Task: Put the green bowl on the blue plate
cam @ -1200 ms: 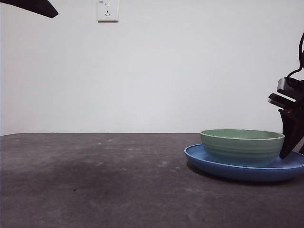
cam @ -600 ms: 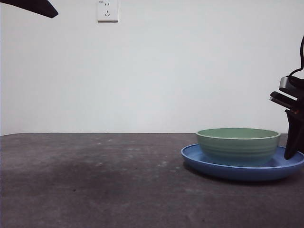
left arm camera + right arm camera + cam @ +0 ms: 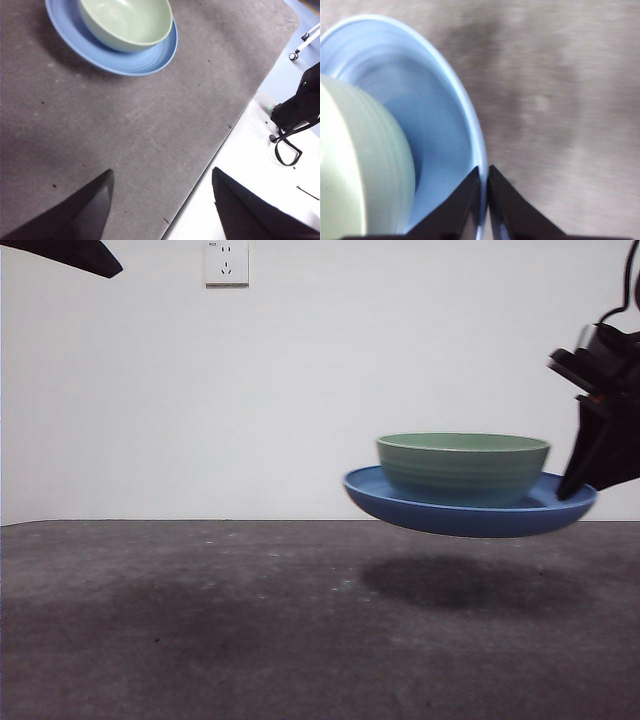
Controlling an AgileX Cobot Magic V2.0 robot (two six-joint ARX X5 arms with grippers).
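Up in the air above the table (image 3: 200, 620), you can see the blue plate (image 3: 440, 515) with the green bowl (image 3: 463, 468) sitting inside it. The bowl is already on the plate, so that part of your job looks done. The plate hangs there because your right gripper (image 3: 484, 175) has its jaws pinched tight on the plate's thin rim, one jaw inside and one outside. It holds only one edge, so the plate tips a little and could slip. The bowl sits close beside those jaws but does not touch them. A dark shadow lies on the table under the plate. Your left gripper (image 3: 160, 175) waits well away from the plate and bowl, with its jaws spread wide and nothing between them.
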